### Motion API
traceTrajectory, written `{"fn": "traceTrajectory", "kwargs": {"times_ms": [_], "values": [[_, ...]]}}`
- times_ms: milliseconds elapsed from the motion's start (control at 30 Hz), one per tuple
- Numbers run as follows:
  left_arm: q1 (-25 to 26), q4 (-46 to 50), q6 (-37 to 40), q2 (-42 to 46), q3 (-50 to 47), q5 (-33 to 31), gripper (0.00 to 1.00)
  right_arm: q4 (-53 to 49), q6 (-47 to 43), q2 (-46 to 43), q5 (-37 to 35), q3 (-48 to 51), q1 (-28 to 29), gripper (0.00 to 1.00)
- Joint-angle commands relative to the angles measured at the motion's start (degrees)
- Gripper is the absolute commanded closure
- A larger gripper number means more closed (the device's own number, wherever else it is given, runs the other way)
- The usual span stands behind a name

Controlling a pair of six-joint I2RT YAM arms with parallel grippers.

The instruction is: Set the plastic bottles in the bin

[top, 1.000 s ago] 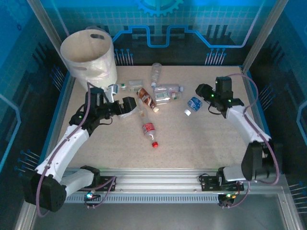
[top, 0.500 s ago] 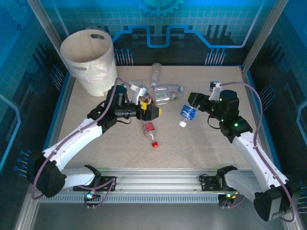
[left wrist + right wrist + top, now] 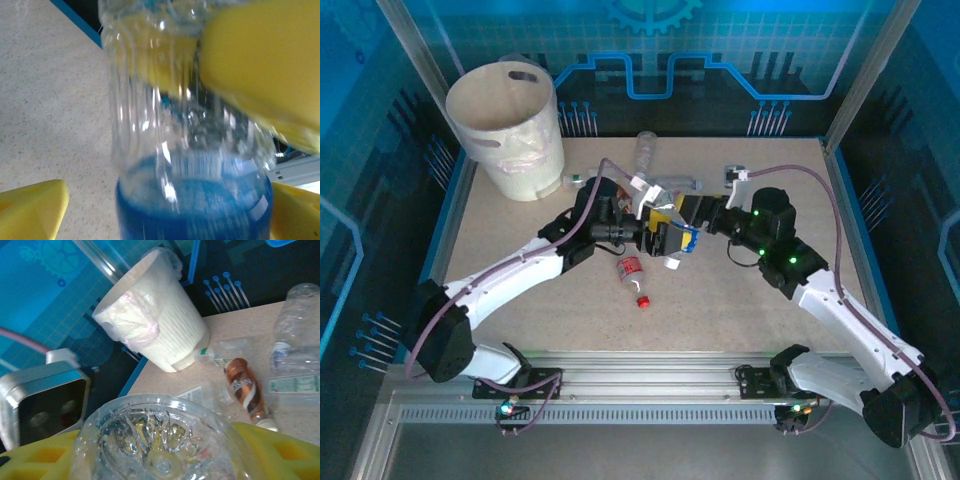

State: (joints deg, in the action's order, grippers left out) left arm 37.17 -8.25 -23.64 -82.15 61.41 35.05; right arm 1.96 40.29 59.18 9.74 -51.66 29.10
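Lying nearest of all, a red-labelled bottle (image 3: pixel 631 271) rests on the table (image 3: pixel 750 300). Just beyond, the right gripper (image 3: pixel 160 455) clamps a blue-labelled bottle (image 3: pixel 150 125) at mid-table, and the left gripper (image 3: pixel 162 215) gapes wide around its label end. Apparently empty, thin-walled and slick, it will likely buckle, so a gentle hold on the stiffer labelled band seems best. Farther back lie more bottles (image 3: pixel 245 390), then the bin (image 3: pixel 525 160) at the far-left corner.

bottle (image 3: pixel 192 200) sits between the fingers (image 3: pixel 30 210) of the left gripper (image 3: pixel 668 230), right gripper (image 3: pixel 695 222) clamped on its far end (bin (image 3: pixel 520 160) is well behind the left gripper).
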Motion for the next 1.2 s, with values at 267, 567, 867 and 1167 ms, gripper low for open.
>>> {"fn": "traceTrajectory", "kwargs": {"times_ms": [267, 567, 867, 1167], "values": [[3.43, -6.20, -0.27, -2.90, 2.79, 5.48, 0.33, 7.64, 2.60, 1.50, -2.10, -1.51, 2.58, 0.56], [3.33, -6.16, 3.76, 1.93, -0.88, -8.92, 0.47, -2.02, 2.56, 2.13, -0.02, -6.04, 2.30, 0.19], [3.25, -2.96, 7.21, 6.65, -4.02, -22.86, 0.49, -4.47, -0.20, 0.09, -1.15, -6.85, 2.17, 0.00], [3.09, 1.71, 11.27, 14.45, -7.94, -45.12, 0.49, -6.18, -5.78, -2.85, -4.56, -5.46, 2.15, 0.00]]}}
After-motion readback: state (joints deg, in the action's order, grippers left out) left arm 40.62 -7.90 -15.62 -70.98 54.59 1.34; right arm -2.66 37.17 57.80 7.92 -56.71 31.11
